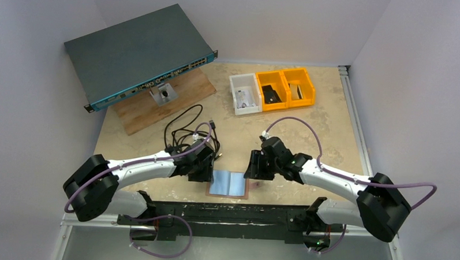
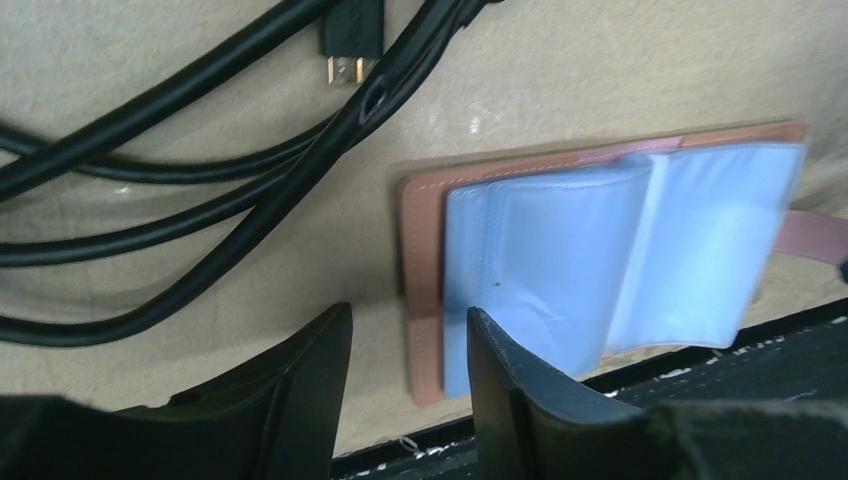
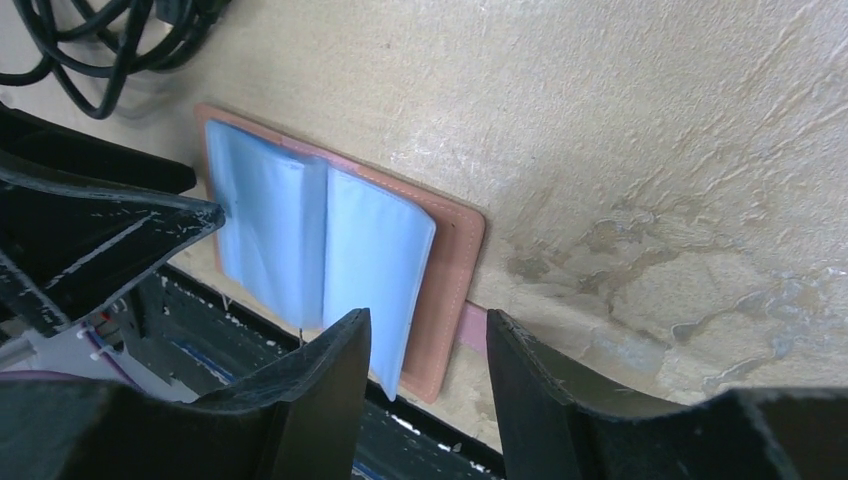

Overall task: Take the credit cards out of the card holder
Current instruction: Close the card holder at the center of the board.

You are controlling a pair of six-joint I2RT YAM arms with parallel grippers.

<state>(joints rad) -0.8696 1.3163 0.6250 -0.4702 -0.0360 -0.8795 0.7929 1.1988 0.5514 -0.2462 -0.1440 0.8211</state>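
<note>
Beige, mottled stone covers the table [image 1: 308, 133], boxed in by pale walls on three sides. Near its front edge, between the two arms, the card holder [image 1: 228, 184] lies open and flat — its reddish-brown leather faces down and its pale blue clear pockets face up. Its long axis runs left to right, parallel to the table's near edge, with the fold down the middle pointing away from the arm bases. In the right wrist view the snap tab [image 3: 472, 327] sticks out from the holder's right-hand edge. No card can be made out in the pockets; the plastic looks blurred in both wrist views.

The left gripper [image 2: 408, 385] hovers at the holder's left end, jaws parted, one finger over bare table and the other over the edge of the leather; nothing sits between them. The right gripper [image 3: 428, 385] hangs at the right end, jaws likewise apart and empty, straddling the leather edge and the tab.

Just behind the left gripper a tangle of black cables [image 1: 187, 128] lies on the table, one plug [image 2: 350, 45] showing gilt contacts. Farther back a dark grey network switch [image 1: 135, 51] rests tilted on a wooden board [image 1: 159, 104]. To the right at the back stand a white bin [image 1: 245, 93] and two orange bins [image 1: 287, 87] — side by side, touching.
</note>
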